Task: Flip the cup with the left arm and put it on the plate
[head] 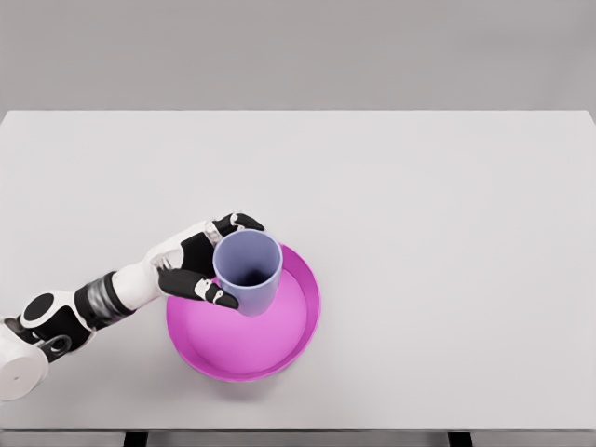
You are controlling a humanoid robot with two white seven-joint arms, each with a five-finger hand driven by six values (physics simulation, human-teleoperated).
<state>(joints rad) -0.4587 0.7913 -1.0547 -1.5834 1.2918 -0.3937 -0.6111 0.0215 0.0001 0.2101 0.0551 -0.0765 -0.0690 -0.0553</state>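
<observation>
White table (447, 233), cup (248, 272) upright, mouth up, left hand (200, 264) around.

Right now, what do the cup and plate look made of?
Cup: looks like matte plastic, flat lavender-blue, no glare or glaze; could be unglazed ceramic. Plate: likely smooth plastic, saturated magenta with a soft sheen on the rim. It's a simulator render, so both are guesses. The left hand grips the cup.

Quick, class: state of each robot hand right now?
Left hand: closed around the blue cup, mouth up, over the pink plate.
Right hand: not in view.
</observation>
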